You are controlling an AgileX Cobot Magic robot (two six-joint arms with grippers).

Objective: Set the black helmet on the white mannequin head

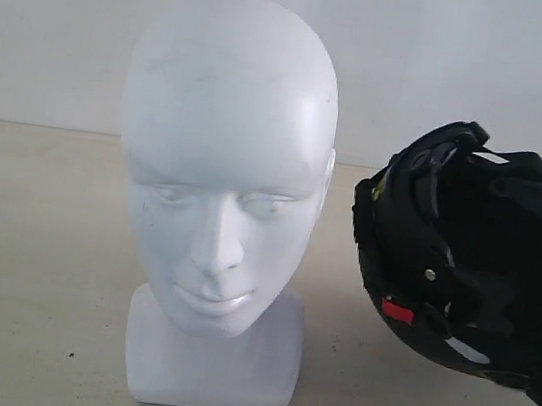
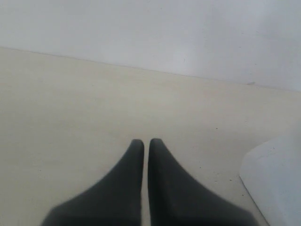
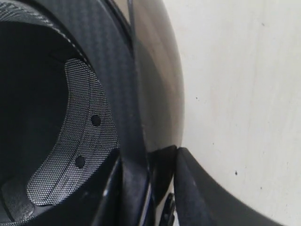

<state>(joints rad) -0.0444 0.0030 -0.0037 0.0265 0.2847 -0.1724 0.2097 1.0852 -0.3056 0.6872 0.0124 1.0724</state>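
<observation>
My right gripper (image 3: 148, 153): clamped the black helmet (image 1: 485, 263) by its rim, one finger inside, one outside.
My left gripper (image 2: 142, 141): jaws nearly together, empty, near the base of the white mannequin head (image 1: 224, 166).
Helmet: hung tilted beside the head on my right arm's side, apart from it.
Head: stood upright on the table (image 1: 31, 260).

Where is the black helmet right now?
In the exterior view the black helmet is on the right, beside the white mannequin head and not on it, its rim pinched by the right gripper.
</observation>
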